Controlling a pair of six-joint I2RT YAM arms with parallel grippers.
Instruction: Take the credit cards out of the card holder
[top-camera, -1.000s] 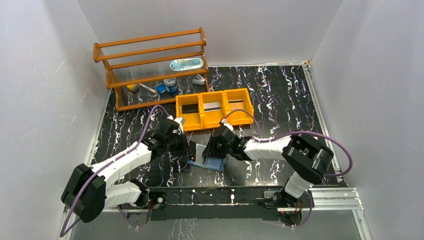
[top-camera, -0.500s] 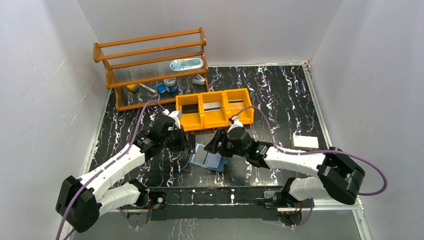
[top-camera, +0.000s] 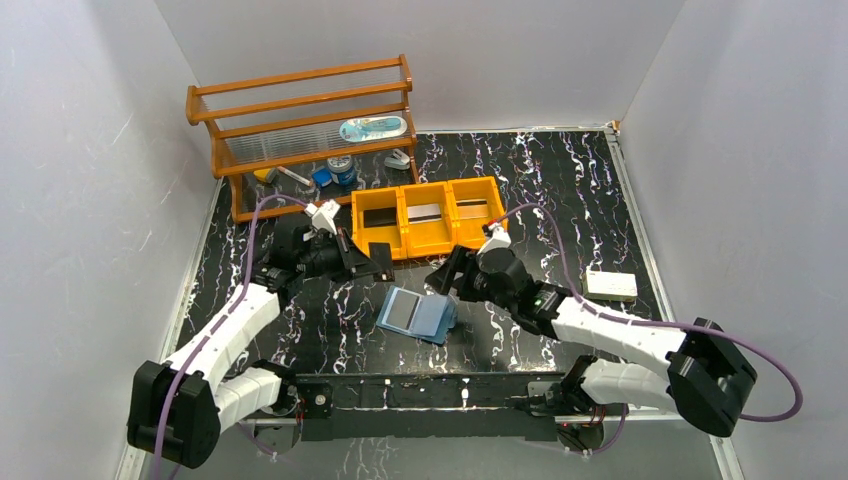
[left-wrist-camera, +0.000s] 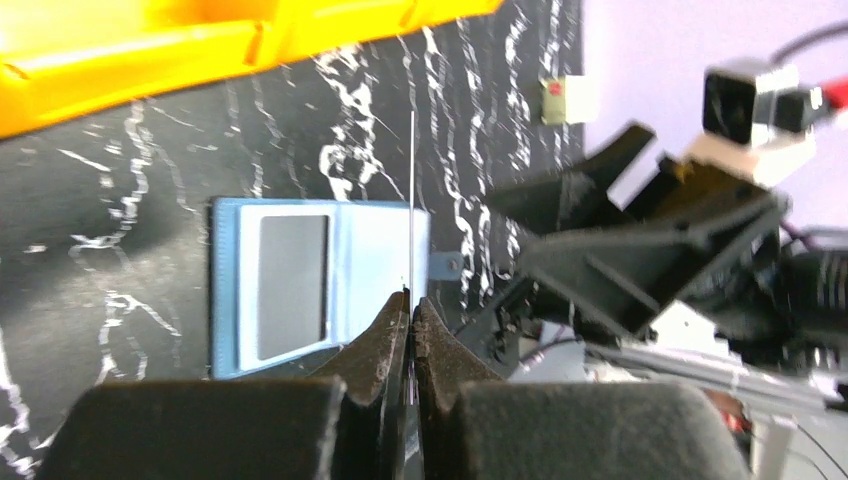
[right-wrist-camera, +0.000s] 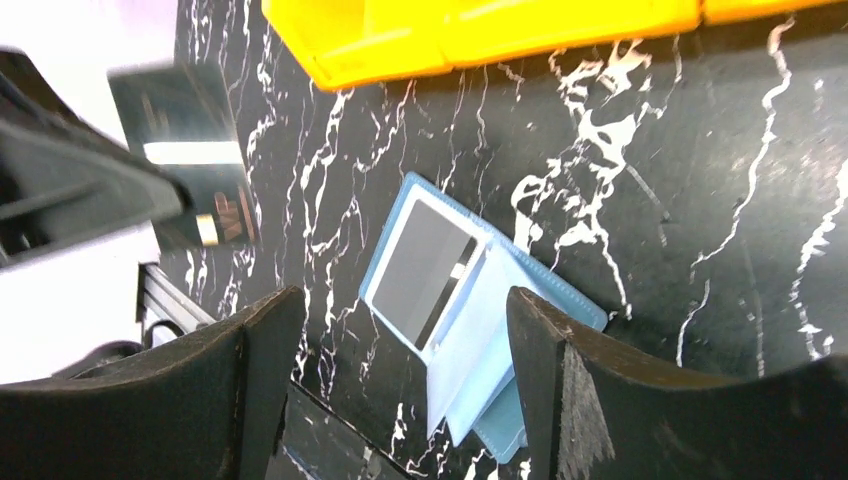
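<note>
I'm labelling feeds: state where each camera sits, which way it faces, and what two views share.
Top external: above and behind the robot, facing down on the table; both arms show.
Left wrist: faces past the left hand, shut on a dark card, toward the card holder.
Right wrist: faces down through the open right hand at that holder.
Shared: all see the holder and orange tray.
</note>
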